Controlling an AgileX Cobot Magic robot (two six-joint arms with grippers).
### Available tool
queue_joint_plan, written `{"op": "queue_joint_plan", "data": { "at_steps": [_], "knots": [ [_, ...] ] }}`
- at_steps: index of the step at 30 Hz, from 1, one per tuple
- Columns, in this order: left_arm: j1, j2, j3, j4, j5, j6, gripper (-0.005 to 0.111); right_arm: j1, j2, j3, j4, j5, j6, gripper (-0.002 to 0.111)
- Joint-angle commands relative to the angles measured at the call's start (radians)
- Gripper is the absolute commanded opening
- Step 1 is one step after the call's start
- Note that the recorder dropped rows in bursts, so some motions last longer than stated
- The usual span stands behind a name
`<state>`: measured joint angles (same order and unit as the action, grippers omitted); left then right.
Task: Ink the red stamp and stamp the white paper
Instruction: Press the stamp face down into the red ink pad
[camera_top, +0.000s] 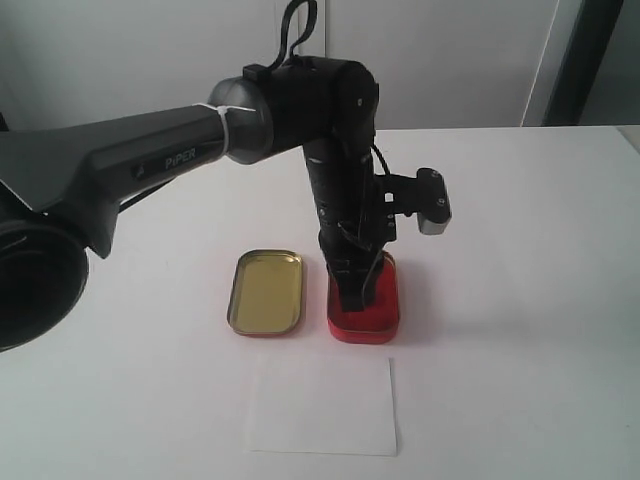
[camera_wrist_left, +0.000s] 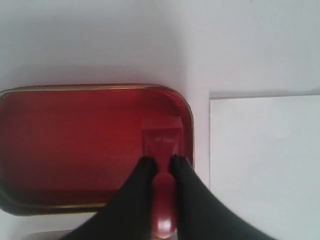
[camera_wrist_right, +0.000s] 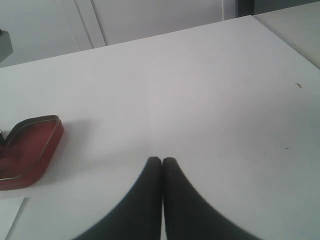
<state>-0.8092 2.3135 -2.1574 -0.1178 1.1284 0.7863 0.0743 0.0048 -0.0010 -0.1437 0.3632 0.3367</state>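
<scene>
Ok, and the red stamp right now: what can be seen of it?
The red stamp is small, glossy red and plastic-looking, with a square block base under a rounded knob handle. The left hand is shut on the handle's neck, gripping it from both sides. The base sits face down inside the open red ink tin, near one end and close to the rim, seemingly pressed against its red surface. Its underside is hidden.

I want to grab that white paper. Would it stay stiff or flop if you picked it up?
Probably flop: the white paper looks very thin and lies flat on the table. It likely slides easily when pushed, since nothing rests on it.
</scene>
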Motion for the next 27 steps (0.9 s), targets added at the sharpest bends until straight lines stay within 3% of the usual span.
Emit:
{"op": "queue_joint_plan", "data": {
  "at_steps": [1, 27],
  "knots": [
    [-0.005, 0.003, -0.007, 0.005, 0.063, 0.003, 0.0, 0.004, -0.005, 0.001, -0.007, -0.01, -0.008, 0.0],
    [-0.005, 0.03, -0.007, 0.032, 0.007, 0.003, 0.0, 0.004, -0.005, 0.001, -0.007, -0.01, -0.008, 0.0]
  ]
}}
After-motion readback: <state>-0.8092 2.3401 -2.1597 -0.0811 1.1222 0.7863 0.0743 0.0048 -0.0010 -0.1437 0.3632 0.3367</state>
